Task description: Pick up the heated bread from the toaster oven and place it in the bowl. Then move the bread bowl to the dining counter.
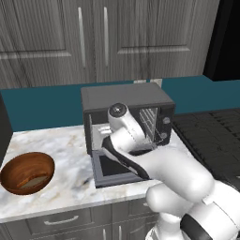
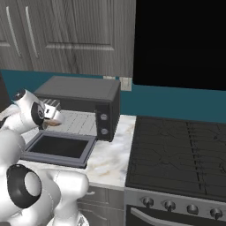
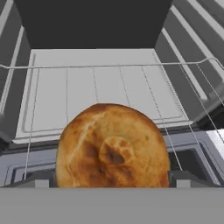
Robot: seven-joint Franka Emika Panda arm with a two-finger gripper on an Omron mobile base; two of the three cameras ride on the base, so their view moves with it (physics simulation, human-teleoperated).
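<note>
The heated bread [image 3: 113,148], a domed golden-brown bun, sits large in the hand view between my two dark fingertips [image 3: 40,179]. My gripper [image 3: 112,181] is shut on it, just in front of the toaster oven's wire rack [image 3: 100,87]. From the right base view, the gripper [image 2: 52,116] hangs at the mouth of the dark grey toaster oven [image 2: 79,90], above its dropped glass door [image 2: 59,148]. A brown sliver of the bread [image 2: 53,124] shows under the hand. The wooden bowl [image 1: 18,164] stands on the marble left of the toaster oven [image 1: 126,98], with a pale flat piece inside. The dining counter is out of view.
A black stove top [image 2: 176,150] lies right of the oven. Grey wall cabinets [image 1: 93,37] and a teal backsplash [image 1: 42,105] stand behind the worktop. The open oven door [image 1: 112,172] juts toward the worktop's front edge. A dark object [image 1: 3,131] stands at the far left.
</note>
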